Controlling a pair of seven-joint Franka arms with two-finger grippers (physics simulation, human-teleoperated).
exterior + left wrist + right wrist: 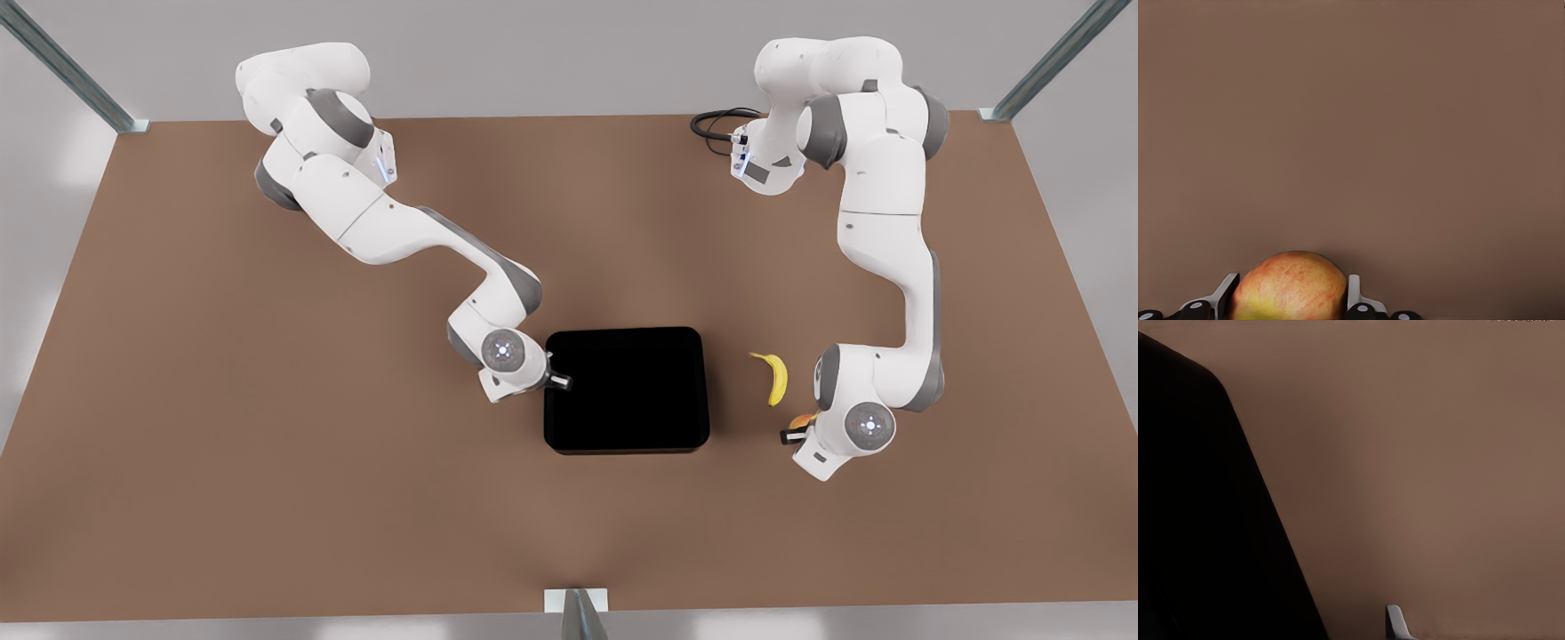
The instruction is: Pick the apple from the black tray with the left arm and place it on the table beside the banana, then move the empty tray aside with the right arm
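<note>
The apple, red-and-yellow, sits between the fingers of my left gripper, which is shut on it. In the front view that gripper is low over the table on the front view's right, with a sliver of the apple showing just below the banana. The black tray lies empty at the centre. My right gripper is at the tray's edge on the front view's left and stands open. One of its fingertips shows beside the tray; the other is hidden.
A black cable loops at the back near the base of the arm on the front view's right. Metal frame posts stand at the table's edges. Brown tabletop stretches wide on both sides of the tray.
</note>
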